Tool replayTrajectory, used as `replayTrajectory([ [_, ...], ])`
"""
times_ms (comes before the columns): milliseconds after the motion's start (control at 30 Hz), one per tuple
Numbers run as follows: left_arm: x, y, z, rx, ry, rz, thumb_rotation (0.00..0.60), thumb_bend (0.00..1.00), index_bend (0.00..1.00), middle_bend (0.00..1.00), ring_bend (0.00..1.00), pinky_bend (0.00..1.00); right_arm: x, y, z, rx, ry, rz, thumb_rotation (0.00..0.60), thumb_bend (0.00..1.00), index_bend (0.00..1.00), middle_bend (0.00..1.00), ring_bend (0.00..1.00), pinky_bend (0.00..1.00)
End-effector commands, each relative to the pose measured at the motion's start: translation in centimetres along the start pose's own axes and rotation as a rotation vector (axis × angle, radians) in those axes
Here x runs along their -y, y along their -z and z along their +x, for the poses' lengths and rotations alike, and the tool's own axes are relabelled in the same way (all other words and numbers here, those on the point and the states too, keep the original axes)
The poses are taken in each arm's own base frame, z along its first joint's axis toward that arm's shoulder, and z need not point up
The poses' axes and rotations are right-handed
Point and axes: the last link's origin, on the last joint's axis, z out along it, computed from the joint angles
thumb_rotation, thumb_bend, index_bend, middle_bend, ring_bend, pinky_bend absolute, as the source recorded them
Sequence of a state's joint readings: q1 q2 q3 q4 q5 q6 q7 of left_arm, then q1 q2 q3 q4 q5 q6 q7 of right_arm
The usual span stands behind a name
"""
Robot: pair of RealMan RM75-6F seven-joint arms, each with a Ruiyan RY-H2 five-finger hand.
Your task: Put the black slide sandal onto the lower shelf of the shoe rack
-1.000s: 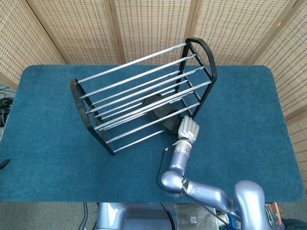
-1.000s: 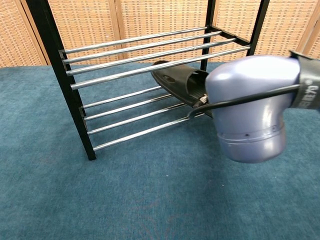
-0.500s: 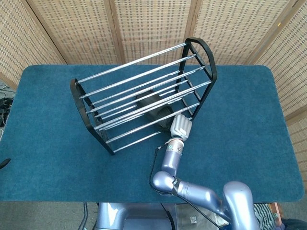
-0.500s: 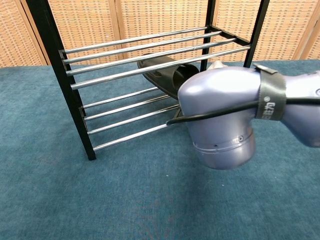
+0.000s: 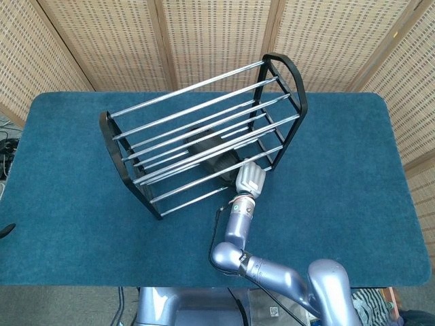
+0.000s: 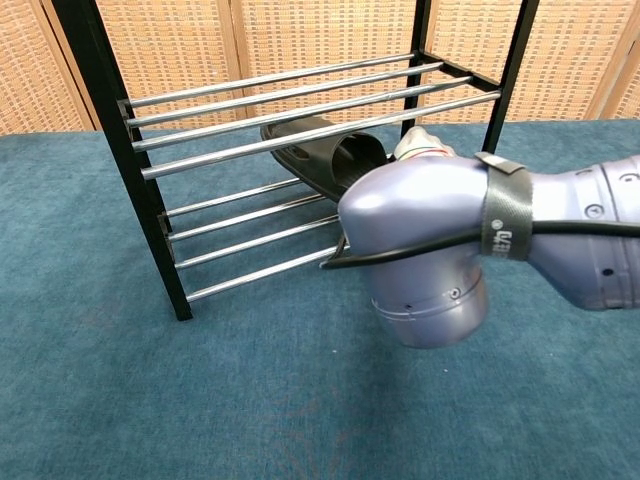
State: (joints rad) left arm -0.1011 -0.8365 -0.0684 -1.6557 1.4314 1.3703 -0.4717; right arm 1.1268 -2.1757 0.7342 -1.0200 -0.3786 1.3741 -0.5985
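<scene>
Pushed deeper by right robot hand (image 5: 249, 179), black slide sandal (image 6: 325, 158) angles above lower shelf (image 6: 262, 243).

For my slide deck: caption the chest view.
Right hand slides a black sandal between the shoe rack shelves.

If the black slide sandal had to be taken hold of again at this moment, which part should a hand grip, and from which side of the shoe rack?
Probably the near end of the black slide sandal, from the rack's open front, where the right hand already is. The sandal sits between the two tiers of the shoe rack, so the upper bars block access from above. Its arched strap faces the front and gives fingers something to hook. The actual contact is hidden behind the arm.
</scene>
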Motion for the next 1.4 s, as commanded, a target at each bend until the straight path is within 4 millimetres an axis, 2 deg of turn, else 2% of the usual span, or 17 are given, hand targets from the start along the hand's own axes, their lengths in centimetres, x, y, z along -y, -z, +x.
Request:
replayTrajectory([
  [33, 0.0, 0.0, -0.1, 0.003, -0.002, 0.0, 0.6, 0.19, 0.0, 0.0, 0.0, 0.0, 0.1, 0.0, -0.4, 0.005, 0.003, 0.004, 0.6, 0.48, 0.66, 0.72, 0.66, 0.67],
  [100, 0.0, -0.1, -0.1, 0.006, -0.004, 0.0, 0.6, 0.19, 0.0, 0.0, 0.0, 0.0, 0.2, -0.1, -0.5, 0.009, -0.003, 0.002, 0.6, 0.48, 0.63, 0.66, 0.62, 0.62],
  [133, 0.0, -0.1, -0.1, 0.007, -0.004, 0.001, 0.6, 0.19, 0.0, 0.0, 0.0, 0.0, 0.3, -0.1, -0.6, 0.01, -0.002, 0.002, 0.6, 0.43, 0.56, 0.56, 0.55, 0.53],
  [167, 0.0, -0.1, -0.1, 0.007, -0.004, 0.002, 0.6, 0.19, 0.0, 0.0, 0.0, 0.0, 0.3, -0.1, -0.7, 0.013, -0.004, 0.002, 0.6, 0.37, 0.48, 0.47, 0.47, 0.44],
  [233, 0.0, -0.2, -0.1, 0.007, -0.004, 0.004, 0.6, 0.19, 0.0, 0.0, 0.0, 0.0, 0.4, 0.0, -1.0, 0.035, -0.016, 0.004, 0.6, 0.1, 0.18, 0.12, 0.13, 0.12],
  [300, -0.1, -0.2, -0.1, 0.007, -0.006, 0.004, 0.6, 0.19, 0.0, 0.0, 0.0, 0.0, 0.3, 0.1, -1.4, 0.084, -0.016, -0.001, 0.6, 0.0, 0.03, 0.0, 0.0, 0.0],
  [367, -0.1, -0.2, -0.2, 0.008, -0.007, 0.002, 0.6, 0.19, 0.0, 0.0, 0.0, 0.0, 0.2, 0.1, -1.4, 0.106, -0.026, -0.004, 0.6, 0.0, 0.0, 0.0, 0.0, 0.0],
  [867, -0.1, 0.0, -0.1, 0.002, -0.005, -0.001, 0.6, 0.19, 0.0, 0.0, 0.0, 0.0, 0.0, 1.0, -0.4, 0.124, -0.062, 0.011, 0.6, 0.0, 0.0, 0.0, 0.0, 0.0],
  [1233, -0.6, 0.4, -0.4, 0.002, -0.021, -0.016, 0.6, 0.19, 0.0, 0.0, 0.0, 0.0, -3.5, 3.9, 0.9, 0.253, -0.063, 0.1, 0.6, 0.0, 0.0, 0.0, 0.0, 0.0],
  [1400, -0.8, 0.6, -0.4, -0.001, -0.029, -0.019, 0.6, 0.19, 0.0, 0.0, 0.0, 0.0, -4.3, 5.2, 2.2, 0.317, -0.073, 0.155, 0.6, 0.0, 0.0, 0.0, 0.0, 0.0],
])
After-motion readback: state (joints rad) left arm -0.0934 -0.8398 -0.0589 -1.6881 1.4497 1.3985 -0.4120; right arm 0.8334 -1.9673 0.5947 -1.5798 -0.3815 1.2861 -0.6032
